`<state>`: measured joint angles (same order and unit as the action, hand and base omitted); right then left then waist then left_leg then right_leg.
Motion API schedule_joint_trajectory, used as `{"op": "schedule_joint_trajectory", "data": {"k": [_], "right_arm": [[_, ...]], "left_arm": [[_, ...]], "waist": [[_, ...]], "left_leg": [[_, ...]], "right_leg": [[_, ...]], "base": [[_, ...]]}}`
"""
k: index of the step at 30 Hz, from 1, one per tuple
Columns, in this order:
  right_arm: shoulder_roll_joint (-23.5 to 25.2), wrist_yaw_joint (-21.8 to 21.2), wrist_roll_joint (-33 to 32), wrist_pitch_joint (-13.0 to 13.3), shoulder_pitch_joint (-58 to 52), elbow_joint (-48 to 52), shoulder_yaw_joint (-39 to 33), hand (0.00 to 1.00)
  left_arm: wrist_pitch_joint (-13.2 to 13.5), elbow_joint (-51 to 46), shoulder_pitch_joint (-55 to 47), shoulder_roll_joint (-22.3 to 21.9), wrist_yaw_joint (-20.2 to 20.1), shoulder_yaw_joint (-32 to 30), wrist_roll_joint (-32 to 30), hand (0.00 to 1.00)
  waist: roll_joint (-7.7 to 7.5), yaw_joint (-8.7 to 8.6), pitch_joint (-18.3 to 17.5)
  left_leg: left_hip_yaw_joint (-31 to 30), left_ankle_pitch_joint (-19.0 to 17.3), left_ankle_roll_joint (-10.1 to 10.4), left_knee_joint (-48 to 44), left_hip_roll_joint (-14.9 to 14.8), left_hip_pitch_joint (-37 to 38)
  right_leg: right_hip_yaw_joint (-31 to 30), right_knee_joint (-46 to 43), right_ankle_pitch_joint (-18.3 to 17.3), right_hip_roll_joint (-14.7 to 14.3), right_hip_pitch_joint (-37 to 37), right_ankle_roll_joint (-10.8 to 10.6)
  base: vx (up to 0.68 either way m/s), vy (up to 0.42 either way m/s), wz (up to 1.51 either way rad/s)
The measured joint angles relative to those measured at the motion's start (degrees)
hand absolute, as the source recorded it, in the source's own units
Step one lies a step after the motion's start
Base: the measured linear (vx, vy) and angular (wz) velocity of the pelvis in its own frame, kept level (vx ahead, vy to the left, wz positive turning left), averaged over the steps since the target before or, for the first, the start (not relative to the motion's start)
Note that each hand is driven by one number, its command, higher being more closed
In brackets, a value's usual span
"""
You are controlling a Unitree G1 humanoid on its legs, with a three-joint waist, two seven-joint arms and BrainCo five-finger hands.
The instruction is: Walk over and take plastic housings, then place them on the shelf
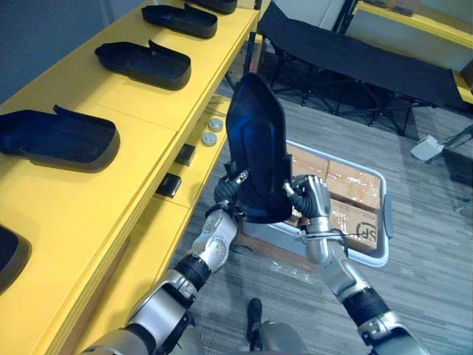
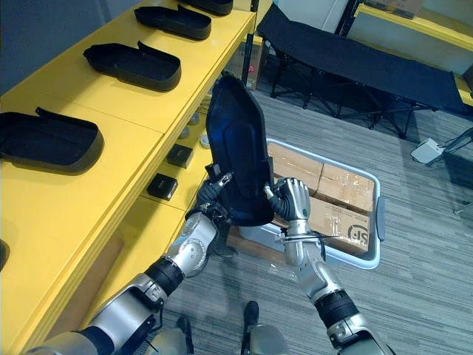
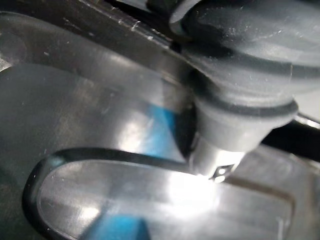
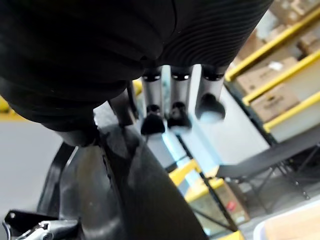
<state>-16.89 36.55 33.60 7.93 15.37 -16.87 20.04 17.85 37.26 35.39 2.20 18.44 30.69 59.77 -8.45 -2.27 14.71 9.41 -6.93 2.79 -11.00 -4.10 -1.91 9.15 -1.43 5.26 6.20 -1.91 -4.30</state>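
Note:
A black plastic housing [image 1: 257,144] stands upright in front of me, held at its lower end between both hands. My left hand [image 1: 232,186] grips its left lower edge, and the left wrist view has the thumb [image 3: 240,65] pressed on the glossy housing [image 3: 100,125]. On the right lower edge my right hand [image 1: 310,197] is curled round the rim; in its wrist view the fingers [image 4: 175,100] reach over the housing [image 4: 130,190]. Several more black housings [image 1: 59,139] [image 1: 144,65] [image 1: 181,20] lie in a row on the yellow shelf [image 1: 148,111] to my left.
A lower yellow shelf level carries small black boxes [image 1: 168,185] and round discs [image 1: 212,132]. Below the hands on the floor, a pale crate [image 1: 380,222] holds cardboard boxes. A black cot [image 1: 355,59] stands beyond it, and a white box [image 1: 426,148] lies at the right.

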Motion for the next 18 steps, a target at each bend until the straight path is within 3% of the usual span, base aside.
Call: {"op": "schedule_joint_trajectory", "data": {"k": [5, 10, 15, 18], "right_arm": [[0.55, 2.79, -3.96, 0.10, -4.26, 5.86, -0.65, 0.00], [2.34, 0.67, -11.01, 0.60, -7.08, 16.58, -3.39, 0.00], [3.23, -1.84, -17.28, 6.09, -8.02, 25.60, -8.69, 0.00], [3.22, -2.68, -22.25, 9.75, -9.51, 28.59, -15.91, 0.00]], "left_arm": [[0.98, -6.78, -2.21, -0.19, 2.08, -0.39, -7.80, 1.00], [1.00, -11.84, -3.75, -2.58, 9.30, -3.04, -18.74, 1.00], [0.68, -12.31, -6.94, -3.32, 18.53, -5.31, -36.08, 1.00], [-0.11, -12.80, -10.99, -3.30, 24.92, -9.50, -48.59, 1.00]], "waist": [[-0.04, -0.11, -0.03], [-0.95, -0.33, -0.90], [-1.42, -0.65, -1.22], [-1.40, -1.45, -1.58]], "left_leg": [[0.61, 0.04, 0.05, 0.65, -0.01, 1.05], [1.21, 0.01, 0.08, 1.64, -0.01, 3.11], [2.04, 0.01, 0.07, 2.08, 0.09, 4.28], [2.08, 0.03, 0.05, 2.44, 0.30, 4.88]], "right_leg": [[-0.58, 0.04, 0.00, -0.11, 0.30, 0.00], [-1.27, 1.31, 0.00, -0.37, 2.16, 0.01], [-1.90, 1.51, 0.05, -0.34, 2.82, -0.06], [-1.80, 1.54, 0.04, -0.29, 3.21, -0.07]], "base": [[0.01, 0.015, -0.06], [0.00, 0.008, -0.06], [-0.03, 0.014, -0.08], [0.00, 0.000, 0.00]]}}
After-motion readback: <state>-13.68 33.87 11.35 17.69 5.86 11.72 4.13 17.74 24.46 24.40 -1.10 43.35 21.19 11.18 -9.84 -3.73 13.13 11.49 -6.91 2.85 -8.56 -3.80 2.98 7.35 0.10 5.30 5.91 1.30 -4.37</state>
